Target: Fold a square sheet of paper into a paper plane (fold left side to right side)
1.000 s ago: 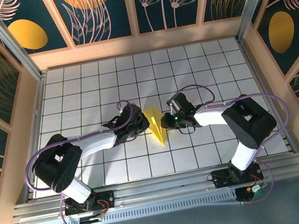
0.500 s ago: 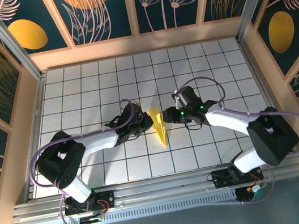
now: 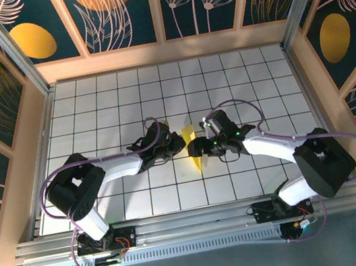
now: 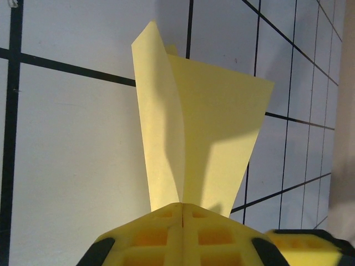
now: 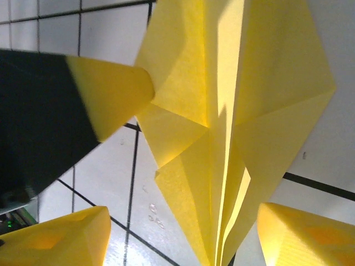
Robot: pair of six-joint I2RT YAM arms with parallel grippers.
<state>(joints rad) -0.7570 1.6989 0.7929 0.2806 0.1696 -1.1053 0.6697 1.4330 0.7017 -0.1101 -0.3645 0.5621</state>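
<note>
Opened right gripper (image 3: 193, 149) from near-closed to wide apart at the right side of paper plane (image 3: 200, 162), swung right elbow out to the right, shifted paper plane and left gripper (image 3: 178, 148) slightly rightward.

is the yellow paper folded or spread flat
Folded: the paper plane shows layered creased flaps around a centre crease, with one flap standing up, pinched in the shut left gripper.
</note>
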